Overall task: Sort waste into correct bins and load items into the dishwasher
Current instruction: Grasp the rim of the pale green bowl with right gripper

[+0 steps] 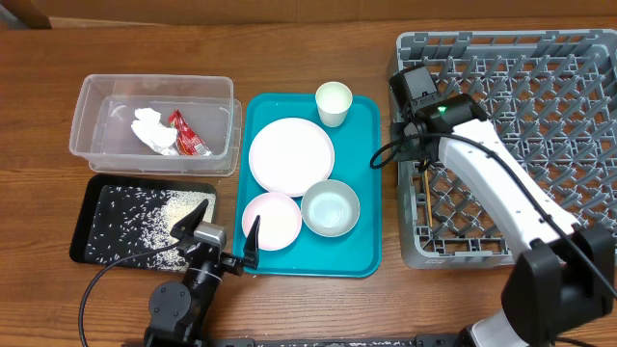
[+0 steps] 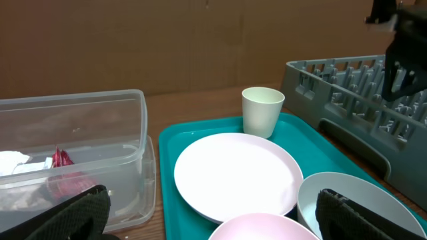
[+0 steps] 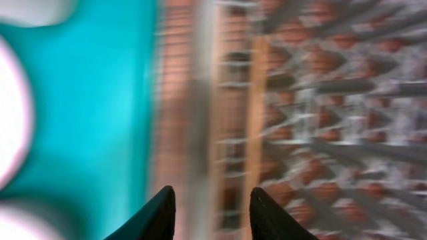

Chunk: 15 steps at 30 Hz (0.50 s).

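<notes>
The brown wooden tabletop [image 1: 289,29] shows its grain running side to side and carries four containers. At the far left sits a clear plastic tub [image 1: 154,83] with rounded corners. Directly in front of it, closer to the robot, lies a shallow black tray [image 1: 81,236], set slightly askew. A teal tray [image 1: 364,193] occupies the middle, its left edge just beside the tub and near the black tray's right end. To the right stands a grey dish rack [image 1: 501,40], which runs past the overhead view's right edge. A narrow strip of bare wood separates it from the teal tray.
</notes>
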{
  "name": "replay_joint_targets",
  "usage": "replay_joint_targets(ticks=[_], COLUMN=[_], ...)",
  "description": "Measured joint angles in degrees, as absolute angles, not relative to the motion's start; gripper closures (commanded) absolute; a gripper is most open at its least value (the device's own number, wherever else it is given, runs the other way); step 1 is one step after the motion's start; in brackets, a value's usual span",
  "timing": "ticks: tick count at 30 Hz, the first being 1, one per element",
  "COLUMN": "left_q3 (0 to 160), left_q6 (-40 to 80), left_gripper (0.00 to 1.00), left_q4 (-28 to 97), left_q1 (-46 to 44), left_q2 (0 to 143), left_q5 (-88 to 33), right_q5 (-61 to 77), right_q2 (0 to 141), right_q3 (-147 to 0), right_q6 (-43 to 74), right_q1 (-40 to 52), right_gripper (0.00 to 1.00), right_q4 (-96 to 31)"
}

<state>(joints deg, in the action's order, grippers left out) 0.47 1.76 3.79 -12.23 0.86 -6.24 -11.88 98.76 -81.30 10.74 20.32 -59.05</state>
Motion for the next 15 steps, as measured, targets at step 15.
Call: replay_joint_targets(ticks=[15], left_q3=[0.5], left_q6=[1.8], left_gripper=[0.00], left_q4=[3.8], left_q1=[-12.2], left_q2=[0.9], left_q5=[-6.2], right_q5=[10.1], right_q2=[94.6], right_q3=[-70.3], right_q6=[23.7], right_q1=[31.3], right_gripper=[0.47], right_q4=[-52.6])
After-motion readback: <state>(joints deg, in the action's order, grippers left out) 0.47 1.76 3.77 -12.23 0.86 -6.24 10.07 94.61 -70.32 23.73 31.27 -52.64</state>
